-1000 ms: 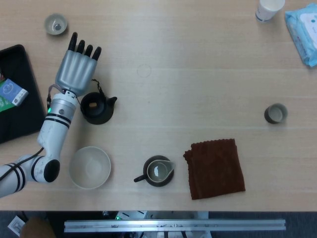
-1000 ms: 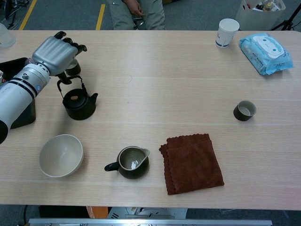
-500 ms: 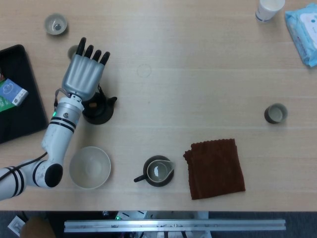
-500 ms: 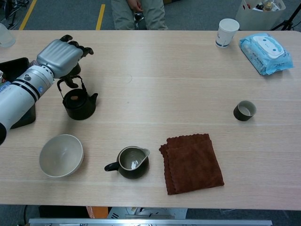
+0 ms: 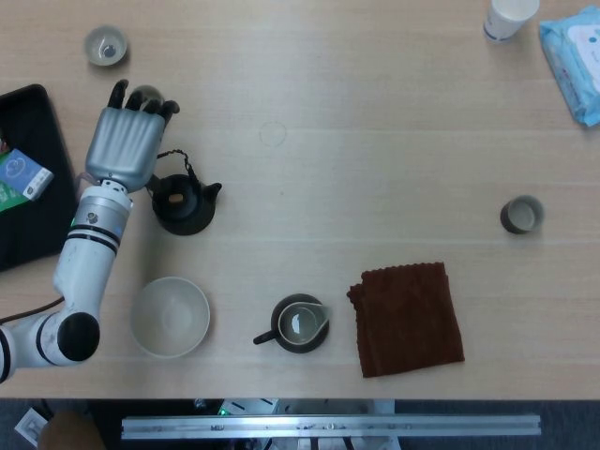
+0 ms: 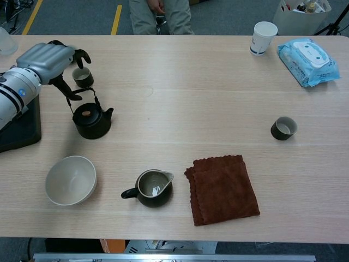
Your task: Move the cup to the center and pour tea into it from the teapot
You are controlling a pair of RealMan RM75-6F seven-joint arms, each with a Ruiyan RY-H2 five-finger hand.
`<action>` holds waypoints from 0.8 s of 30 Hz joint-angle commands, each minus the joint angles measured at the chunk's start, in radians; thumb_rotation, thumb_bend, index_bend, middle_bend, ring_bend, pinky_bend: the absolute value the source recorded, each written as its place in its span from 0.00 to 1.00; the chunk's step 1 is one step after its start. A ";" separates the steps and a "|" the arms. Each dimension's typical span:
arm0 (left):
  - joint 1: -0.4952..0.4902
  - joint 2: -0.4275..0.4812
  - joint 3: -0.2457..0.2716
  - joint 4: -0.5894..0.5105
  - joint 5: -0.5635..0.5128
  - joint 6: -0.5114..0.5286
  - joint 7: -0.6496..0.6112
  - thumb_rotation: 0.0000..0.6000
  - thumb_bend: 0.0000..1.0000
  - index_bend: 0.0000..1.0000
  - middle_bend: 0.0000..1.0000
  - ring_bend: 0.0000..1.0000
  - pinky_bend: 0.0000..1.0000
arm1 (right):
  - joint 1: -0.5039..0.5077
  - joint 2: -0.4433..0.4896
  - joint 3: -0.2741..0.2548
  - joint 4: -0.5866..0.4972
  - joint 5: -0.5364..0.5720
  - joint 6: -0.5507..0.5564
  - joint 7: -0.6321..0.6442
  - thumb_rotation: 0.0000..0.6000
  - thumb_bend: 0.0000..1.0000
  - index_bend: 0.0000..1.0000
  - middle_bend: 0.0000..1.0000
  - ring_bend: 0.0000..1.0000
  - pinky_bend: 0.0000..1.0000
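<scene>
A small dark cup (image 5: 143, 96) (image 6: 83, 77) stands at the far left of the table, just behind the black teapot (image 5: 183, 203) (image 6: 91, 121). My left hand (image 5: 122, 141) (image 6: 46, 57) hovers beside the cup, with its fingers curved over the rim and the thumb lower down near the teapot's handle. Whether the fingers touch the cup is not visible; the hand holds nothing. A second dark cup (image 5: 521, 215) (image 6: 283, 127) sits alone at the right. My right hand appears in neither view.
A pale bowl (image 5: 170, 316) (image 6: 71, 180), a dark pitcher (image 5: 300, 323) (image 6: 151, 188) and a folded brown cloth (image 5: 408, 319) (image 6: 222, 188) line the front. A black tray (image 5: 28, 178) lies at the left edge. A paper cup (image 5: 509, 17) and a wipes pack (image 5: 574, 56) sit far right.
My left hand has drawn back to the left, off the teapot, and its fingers have risen above the small cup. The teapot and cups have not moved.
</scene>
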 commanded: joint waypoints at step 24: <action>-0.026 -0.059 0.025 0.163 -0.147 -0.177 -0.202 0.00 0.08 0.25 0.36 0.20 0.07 | 0.002 0.001 -0.001 -0.006 0.009 -0.015 -0.009 1.00 0.09 0.35 0.33 0.24 0.32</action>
